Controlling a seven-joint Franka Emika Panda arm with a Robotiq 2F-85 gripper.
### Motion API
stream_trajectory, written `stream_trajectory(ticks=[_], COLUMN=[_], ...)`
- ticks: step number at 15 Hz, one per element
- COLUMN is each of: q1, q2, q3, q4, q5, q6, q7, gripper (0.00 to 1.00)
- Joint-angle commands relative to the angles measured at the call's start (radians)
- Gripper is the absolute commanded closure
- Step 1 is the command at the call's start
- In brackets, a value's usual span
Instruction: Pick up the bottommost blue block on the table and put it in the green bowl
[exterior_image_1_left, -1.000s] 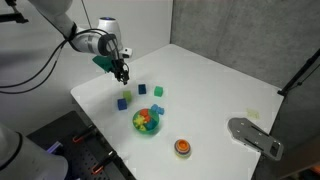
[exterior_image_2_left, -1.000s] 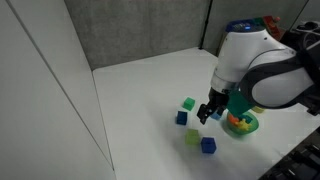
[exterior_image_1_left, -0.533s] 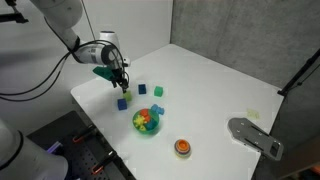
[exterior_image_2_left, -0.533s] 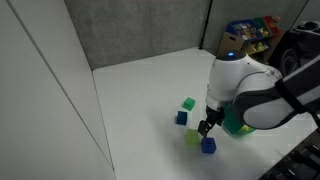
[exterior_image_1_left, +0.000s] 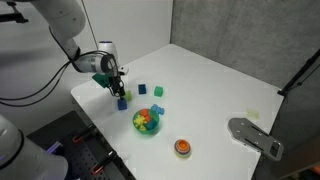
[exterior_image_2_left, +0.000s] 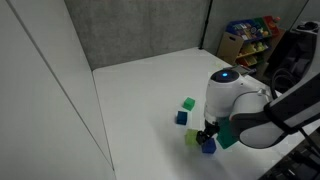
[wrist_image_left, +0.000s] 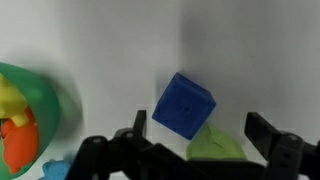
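The blue block (wrist_image_left: 184, 105) lies on the white table, touching a yellow-green cube (wrist_image_left: 216, 146); both sit between my open gripper's (wrist_image_left: 200, 130) fingers in the wrist view. In both exterior views the gripper (exterior_image_1_left: 119, 92) (exterior_image_2_left: 207, 135) hovers low, just over the blue block (exterior_image_1_left: 122, 102) (exterior_image_2_left: 208, 146) near the table's edge. The green bowl (exterior_image_1_left: 147, 122) (wrist_image_left: 45, 105) holds colourful toys and stands beside the block; in an exterior view my arm mostly hides it.
A second blue cube (exterior_image_2_left: 181, 118) and a teal-tinted cube (exterior_image_2_left: 189, 103) lie further in, and the yellow-green cube (exterior_image_2_left: 192, 137) is beside the gripper. An orange dish (exterior_image_1_left: 182, 147) is well in on the table, and a grey metal plate (exterior_image_1_left: 255, 136) is at the table's edge.
The gripper has come down over the blue block. The cubes and bowl have not moved.
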Motion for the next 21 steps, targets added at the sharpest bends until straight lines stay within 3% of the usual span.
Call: stream_trajectory(ticks=[1,4,5,13,21], q1=[0.013,0.041,0.017,0.025,0.115], q2=[0.006,0.022,0.025,0.094,0.163], q3=[-0.011,-0.053,-0.034,-0.046,-0.093], q4=[0.0,0.011,0.008,0.007,0.002], q5=[0.008,-0.011,0.011,0.09,0.167], q6=[0.008,0.008,0.031,0.191,0.289], q7=[0.025,0.096,0.074,0.1,0.098], gripper=[0.0,0.0,0.0,0.0,0.0])
